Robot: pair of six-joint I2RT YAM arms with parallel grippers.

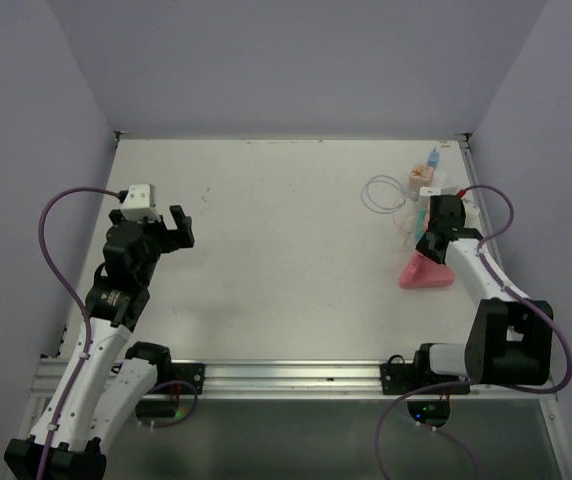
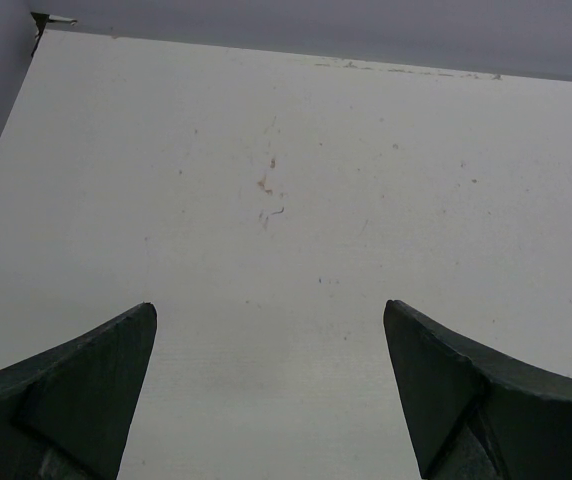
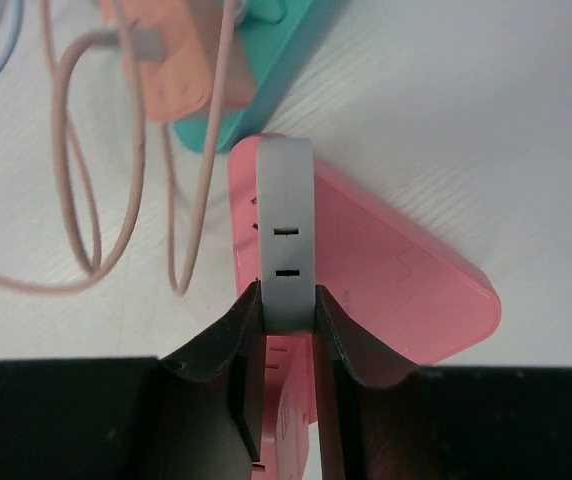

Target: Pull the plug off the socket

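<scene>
A pink triangular socket block (image 3: 386,270) moves with my right gripper over the white table; it also shows in the top view (image 1: 424,274). A grey plug piece (image 3: 286,240) with two slots stands against its upper edge. My right gripper (image 3: 286,300) is shut on the near end of this grey plug; in the top view it (image 1: 438,236) sits just behind the pink block. I cannot tell whether the plug is still seated in the socket. My left gripper (image 2: 269,325) is open and empty over bare table, far to the left (image 1: 178,228).
A teal power strip (image 3: 266,70) with an orange plug (image 3: 171,55) and looping pinkish cable (image 3: 76,200) lies just beyond the pink block. A thin cable coil (image 1: 382,192) and small orange and blue items (image 1: 424,172) sit at the back right. Walls enclose the table.
</scene>
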